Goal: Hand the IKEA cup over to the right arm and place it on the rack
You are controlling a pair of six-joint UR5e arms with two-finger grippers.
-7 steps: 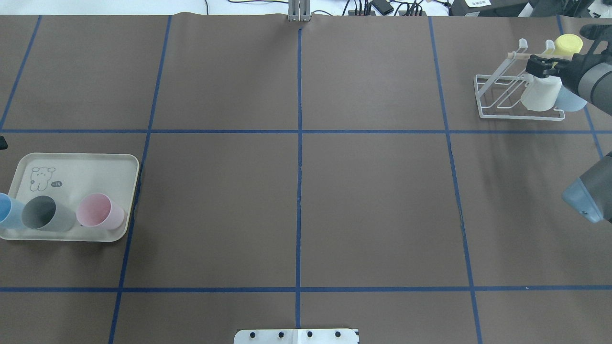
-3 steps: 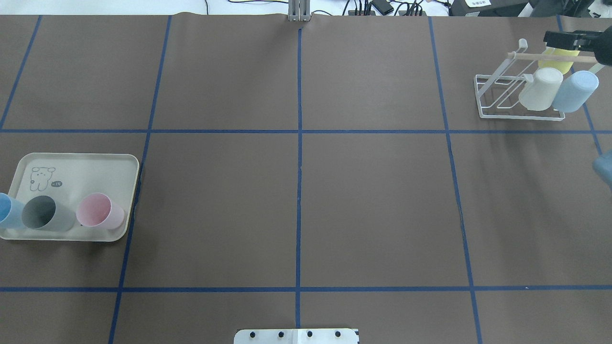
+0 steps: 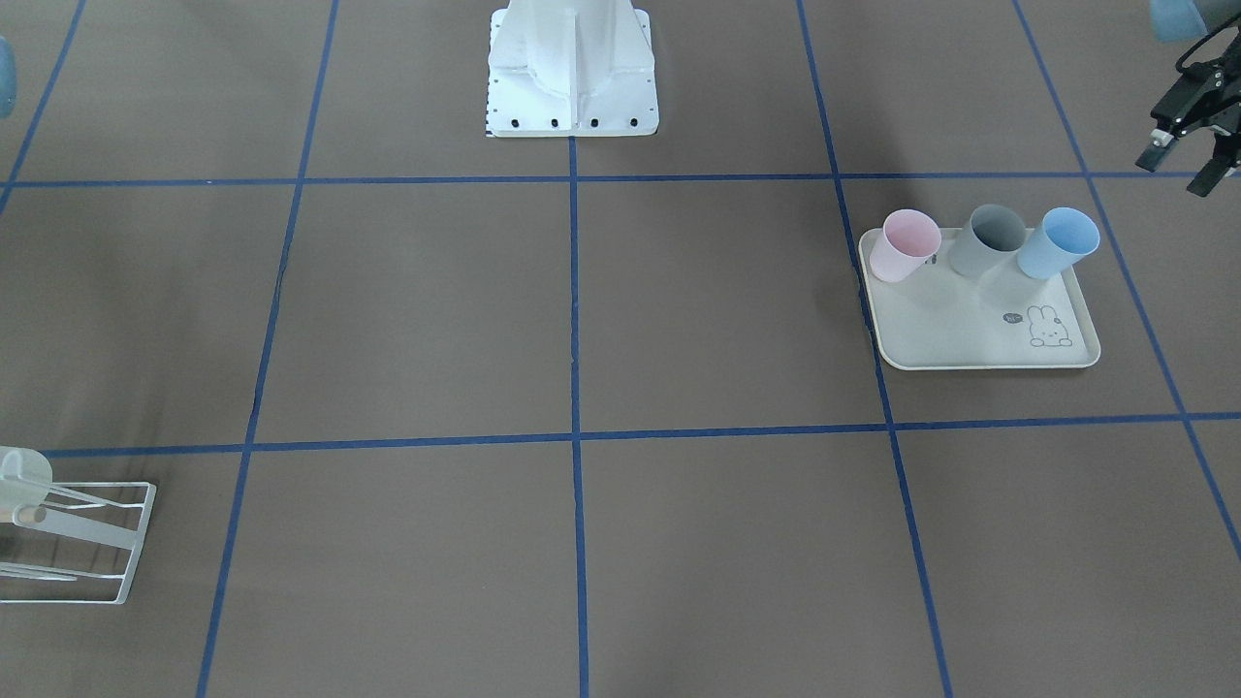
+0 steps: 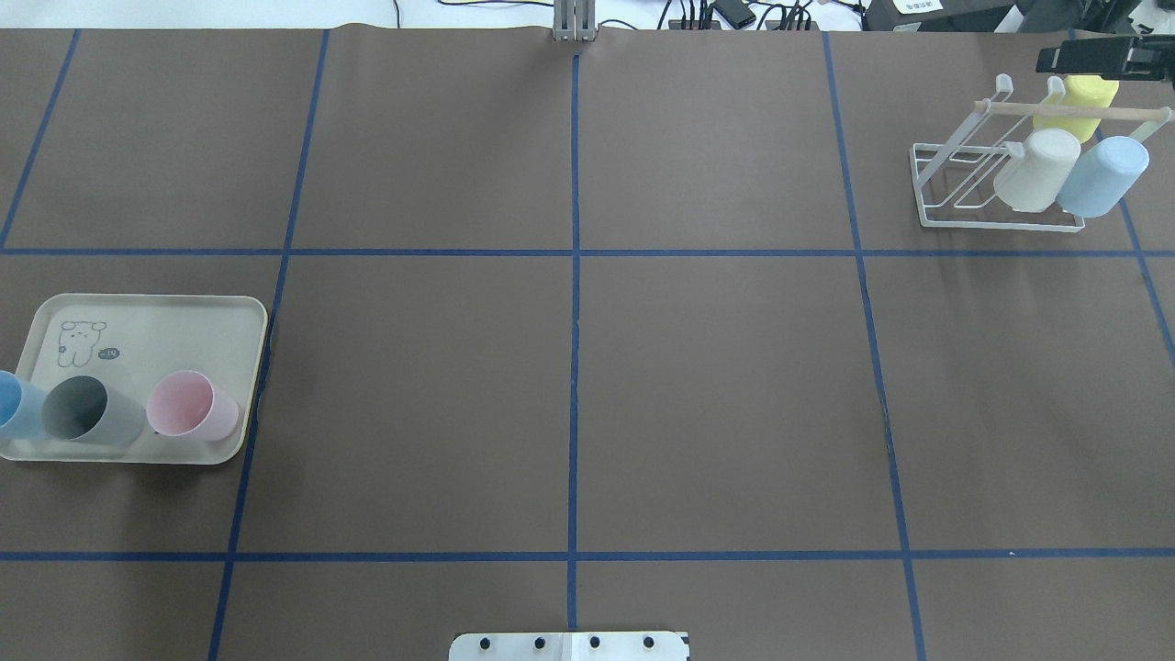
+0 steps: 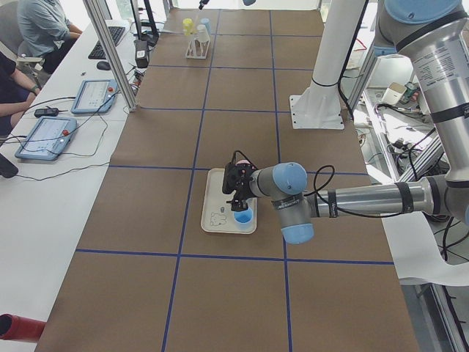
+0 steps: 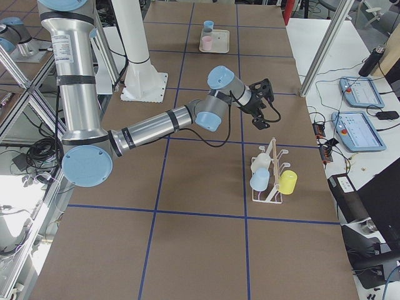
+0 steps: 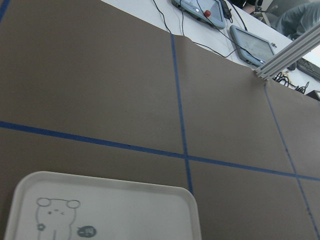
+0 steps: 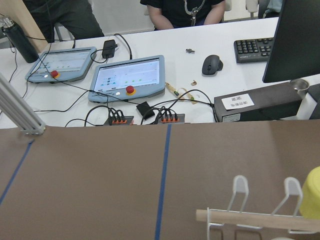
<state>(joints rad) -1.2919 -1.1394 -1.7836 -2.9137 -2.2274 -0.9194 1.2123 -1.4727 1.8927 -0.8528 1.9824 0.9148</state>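
Withdrawn since a second ago: the right gripper (image 4: 1046, 59), then open at the white cup (image 4: 1037, 170) on the rack (image 4: 955, 174), is now seen pulled back to the far right corner of the table, apart from cup and rack. Nothing is held in it; its fingers are spread, though only a black edge-on shape is caught at the frame's corner.

White cup is left on the rack, mouth down and tilted on a prong, just below the wooden dowel (image 4: 1065, 109). A light-blue cup (image 4: 1102, 176) is hung touching it on the right; a yellow cup (image 4: 1074, 106) is set behind them, on the far side of the dowel.

Left gripper (image 3: 1175, 177) is seen hovering at the tray (image 4: 138, 321) on the left side of the table, fingers spread, nothing between them. On the tray's near edge three cups are lined up: pink cup (image 4: 191, 404), grey cup (image 4: 87, 408), blue cup (image 4: 14, 404).
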